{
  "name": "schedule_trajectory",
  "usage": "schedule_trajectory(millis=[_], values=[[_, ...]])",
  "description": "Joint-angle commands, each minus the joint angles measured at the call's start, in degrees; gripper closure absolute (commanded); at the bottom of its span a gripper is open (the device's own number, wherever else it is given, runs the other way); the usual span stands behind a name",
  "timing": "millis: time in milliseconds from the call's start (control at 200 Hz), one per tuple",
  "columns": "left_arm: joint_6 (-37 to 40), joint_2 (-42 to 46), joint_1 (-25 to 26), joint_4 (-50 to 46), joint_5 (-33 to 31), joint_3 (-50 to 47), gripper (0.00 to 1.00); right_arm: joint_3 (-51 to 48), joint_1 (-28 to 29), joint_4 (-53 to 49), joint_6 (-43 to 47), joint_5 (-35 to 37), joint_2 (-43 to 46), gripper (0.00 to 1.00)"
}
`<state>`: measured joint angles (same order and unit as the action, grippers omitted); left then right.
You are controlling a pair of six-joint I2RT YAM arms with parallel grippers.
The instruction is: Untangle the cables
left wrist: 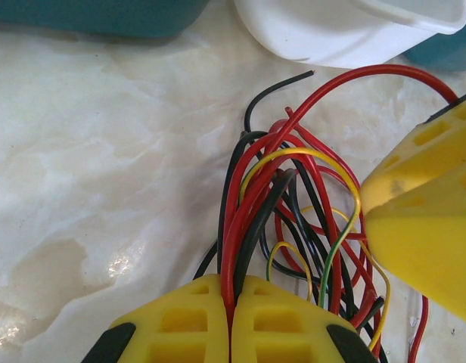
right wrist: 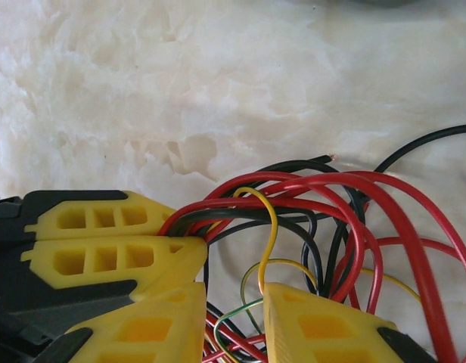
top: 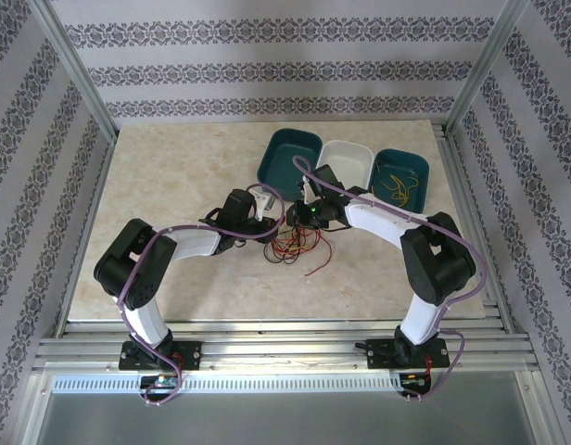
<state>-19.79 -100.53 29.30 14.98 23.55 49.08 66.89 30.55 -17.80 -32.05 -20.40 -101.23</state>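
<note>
Red, black and yellow: found the cables (top: 295, 246) bunched on pale marble-look tabletop (top: 165, 204), centre of overhead frame, below teal tray (top: 290, 158) and white tray (top: 348, 159). Saw left gripper (left wrist: 231, 291) fully closed at bottom centre of its wrist view, pinching red and black strands. Saw right gripper (right wrist: 234, 310) partly parted at bottom of its own view, with thin yellow and green strands crossing the gap, none clamped.

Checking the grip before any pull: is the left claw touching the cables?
Touching. The left wrist view shows the left claw shut, with red and black strands of the cables pinched between its fingers.
</note>
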Motion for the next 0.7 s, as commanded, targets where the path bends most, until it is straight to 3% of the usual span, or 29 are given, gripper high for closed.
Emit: schedule_trajectory(millis=[0, 420, 695], values=[[0.12, 1.78, 0.67, 1.36, 1.02, -0.56, 1.0, 1.49, 0.45, -1.07, 0.01, 2.2, -1.41, 0.72], [-0.33, 1.14, 0.68, 2.04, 0.97, -1.0, 1.0, 1.75, 0.88, -2.32, 0.67, 5.76, -1.12, 0.72], [-0.34, 1.04, 0.67, 2.06, 0.84, -0.98, 1.0, 2.26, 1.63, -0.91, 0.08, 3.64, -2.55, 0.75]])
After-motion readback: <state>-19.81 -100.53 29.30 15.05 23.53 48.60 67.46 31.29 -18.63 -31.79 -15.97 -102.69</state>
